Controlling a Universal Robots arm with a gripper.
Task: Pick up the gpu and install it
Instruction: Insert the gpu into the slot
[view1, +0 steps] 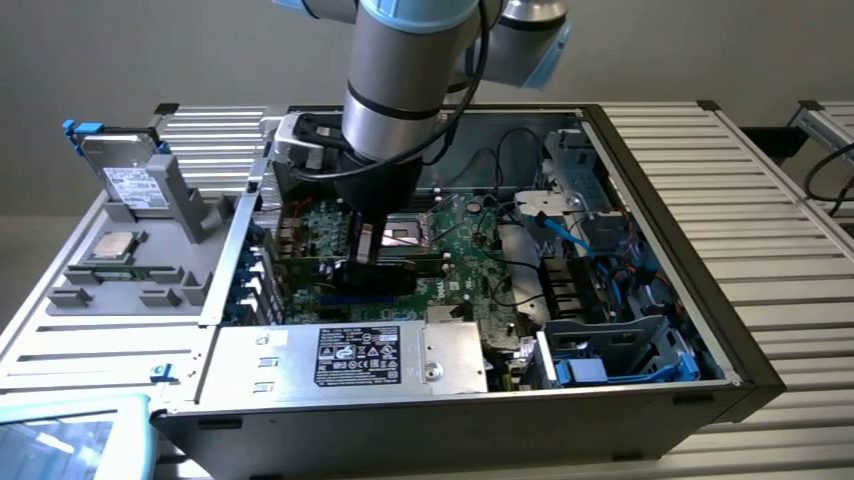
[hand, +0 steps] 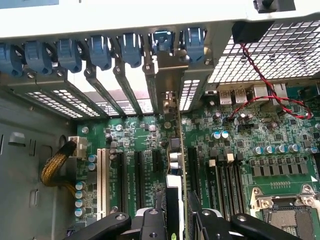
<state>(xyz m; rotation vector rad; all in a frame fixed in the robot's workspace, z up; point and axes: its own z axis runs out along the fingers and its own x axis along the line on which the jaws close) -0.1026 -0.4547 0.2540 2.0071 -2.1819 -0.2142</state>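
The gpu (hand: 175, 162) stands on edge over the green motherboard (hand: 240, 150), in line with a black expansion slot. Its metal bracket (hand: 169, 75) reaches the rear slot openings of the case. My gripper (hand: 177, 220) is shut on the card's upper edge, one black finger (hand: 152, 222) on each side. In the exterior view the arm reaches down into the open computer case (view1: 667, 200). There the gripper (view1: 363, 268) holds the gpu (view1: 414, 262) low over the motherboard (view1: 461, 240), beside the CPU socket (view1: 400, 235). Whether the card sits fully in the slot I cannot tell.
Blue retention clips (hand: 130, 47) line the rear wall above the slot covers. A red and black twisted wire (hand: 265, 85) and a yellow braided cable (hand: 55, 165) lie near the board. The power supply (view1: 387, 355) and blue cables (view1: 574, 235) crowd the case. A parts tray (view1: 120, 250) sits on the exterior view's left.
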